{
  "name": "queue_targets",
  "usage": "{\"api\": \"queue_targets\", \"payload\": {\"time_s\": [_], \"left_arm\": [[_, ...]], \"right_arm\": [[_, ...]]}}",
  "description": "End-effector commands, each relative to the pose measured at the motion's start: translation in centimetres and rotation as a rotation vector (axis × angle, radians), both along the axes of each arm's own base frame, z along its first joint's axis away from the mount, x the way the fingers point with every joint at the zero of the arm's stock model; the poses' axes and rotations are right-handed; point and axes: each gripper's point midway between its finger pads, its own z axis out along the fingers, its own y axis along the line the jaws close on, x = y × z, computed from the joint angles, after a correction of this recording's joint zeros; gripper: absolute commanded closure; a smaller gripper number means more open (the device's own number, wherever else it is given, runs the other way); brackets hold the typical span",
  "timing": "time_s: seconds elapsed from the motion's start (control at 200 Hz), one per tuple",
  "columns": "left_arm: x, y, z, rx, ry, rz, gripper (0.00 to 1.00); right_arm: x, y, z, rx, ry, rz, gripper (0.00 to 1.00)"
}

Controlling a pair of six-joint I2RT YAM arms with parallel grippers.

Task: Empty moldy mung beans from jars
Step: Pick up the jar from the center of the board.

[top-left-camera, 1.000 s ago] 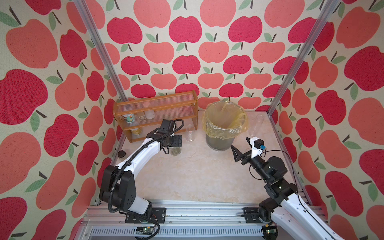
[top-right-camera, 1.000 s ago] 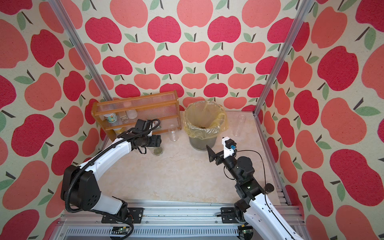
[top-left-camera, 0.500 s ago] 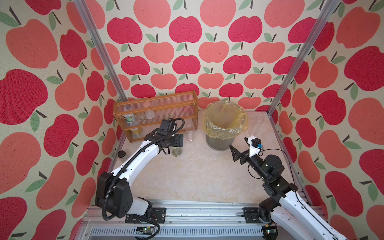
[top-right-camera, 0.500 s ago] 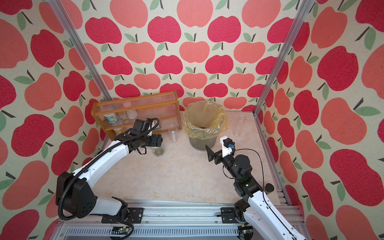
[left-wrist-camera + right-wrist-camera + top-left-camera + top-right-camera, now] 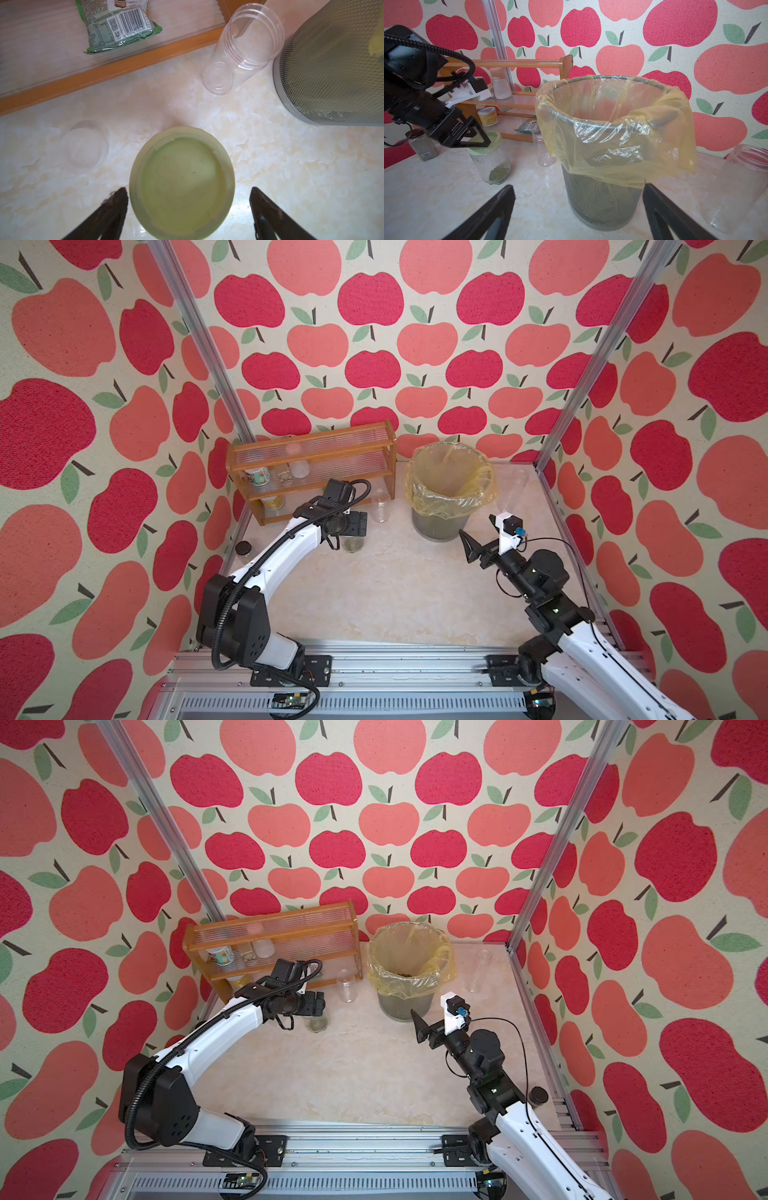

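A squat glass jar (image 5: 492, 160) with a pale green lid (image 5: 182, 182) stands upright on the table in front of the rack, also seen as the squat jar (image 5: 353, 545). Mung beans (image 5: 499, 173) lie in its bottom. My left gripper (image 5: 188, 193) hangs over it, open, its fingers flanking the lid; one finger is close to the rim and the other stands clear. The short cylinder jar (image 5: 380, 506) and the tall slim tube (image 5: 513, 493) stand open with nothing visible inside. My right gripper (image 5: 478, 547) is open with nothing between its fingers, in front of the bin.
A mesh bin (image 5: 436, 526) with a yellow liner stands at the back, holding dark green matter. A wooden rack (image 5: 311, 448) with tubs and a green packet (image 5: 118, 25) stands at the back left. A clear lid (image 5: 85, 149) lies beside the squat jar. A dark-capped small jar (image 5: 243, 548) sits by the left wall.
My left gripper's fingers have spread a little wider around the green lid. The right arm has edged slightly toward the bin.
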Motion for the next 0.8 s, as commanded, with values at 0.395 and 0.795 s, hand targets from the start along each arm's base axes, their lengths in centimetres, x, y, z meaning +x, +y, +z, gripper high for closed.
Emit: {"api": "queue_targets", "payload": {"time_s": [0.395,0.795], "left_arm": [[0.6,-0.5,-2.9,0.051,0.129,-0.050,0.10],[0.8,-0.1,-4.1,0.071,0.142,-0.055,0.15]], "right_arm": [[0.2,-0.8,0.6,-0.008,-0.025,-0.040,0.01],[0.3,-0.8,0.1,-0.007,-0.016,-0.041,0.01]]}}
